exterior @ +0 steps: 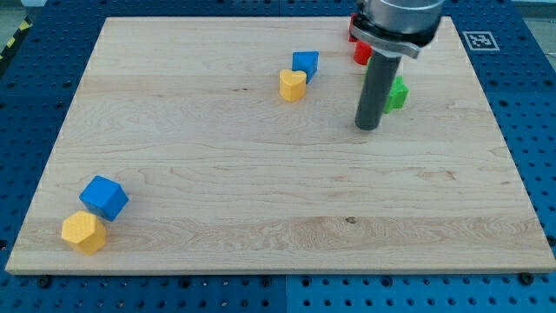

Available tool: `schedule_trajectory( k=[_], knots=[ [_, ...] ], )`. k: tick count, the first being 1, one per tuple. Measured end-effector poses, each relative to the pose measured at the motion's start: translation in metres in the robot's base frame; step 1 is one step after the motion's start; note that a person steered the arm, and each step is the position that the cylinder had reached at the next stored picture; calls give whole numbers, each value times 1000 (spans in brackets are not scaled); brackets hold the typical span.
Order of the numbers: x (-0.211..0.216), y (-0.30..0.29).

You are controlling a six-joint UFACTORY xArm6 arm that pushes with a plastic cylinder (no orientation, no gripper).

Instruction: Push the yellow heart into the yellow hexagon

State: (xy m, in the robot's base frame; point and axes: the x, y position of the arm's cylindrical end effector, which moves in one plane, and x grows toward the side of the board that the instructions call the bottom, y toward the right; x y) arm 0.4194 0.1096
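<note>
The yellow heart (293,85) lies near the view's top centre, touching a small blue block (306,63) just above and to its right. The yellow hexagon (83,232) lies at the view's bottom left, touching a blue cube (104,197) above it. My tip (369,127) rests on the board to the right of the yellow heart, well apart from it, and just left of a green block (397,93). The hexagon is far from both the heart and my tip.
A red block (360,52) sits at the view's top right, partly hidden behind the arm's body (395,22). The wooden board (261,174) lies on a blue perforated table, with a marker tag (479,40) at the top right.
</note>
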Motion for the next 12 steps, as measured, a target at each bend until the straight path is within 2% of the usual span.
schedule_trajectory(
  k=[3,4,6,7,9,12],
  knots=[
    [-107,-9],
    [-115,-13],
    [-135,-59],
    [-127,-57],
    [-62,-56],
    [-73,-74]
  ],
)
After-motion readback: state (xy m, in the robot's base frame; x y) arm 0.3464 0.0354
